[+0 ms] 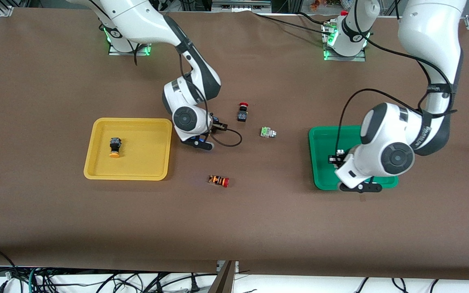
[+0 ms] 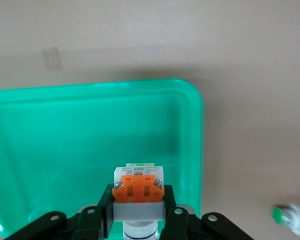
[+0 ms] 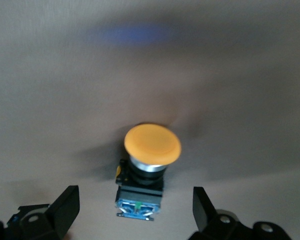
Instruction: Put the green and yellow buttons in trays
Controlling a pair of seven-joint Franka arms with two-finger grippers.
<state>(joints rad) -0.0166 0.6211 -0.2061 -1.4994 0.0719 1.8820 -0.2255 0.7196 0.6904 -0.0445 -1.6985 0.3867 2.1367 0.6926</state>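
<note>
My left gripper hangs over the green tray, shut on the grey-white, orange-faced button. The tray shows in the left part of the left wrist view below it. My right gripper is low over the table beside the yellow tray. It is open, with a black-bodied yellow-capped button lying on the table between its fingers; the front view hides this button. A second yellow-capped button lies in the yellow tray. The grey-white, green-faced button lies on the table between the trays and also shows in the left wrist view.
A black-bodied red-capped button lies nearer the robots' bases than the green-faced one. An orange-striped red-capped button lies nearer the front camera, between the trays. A black cable loops beside my right gripper.
</note>
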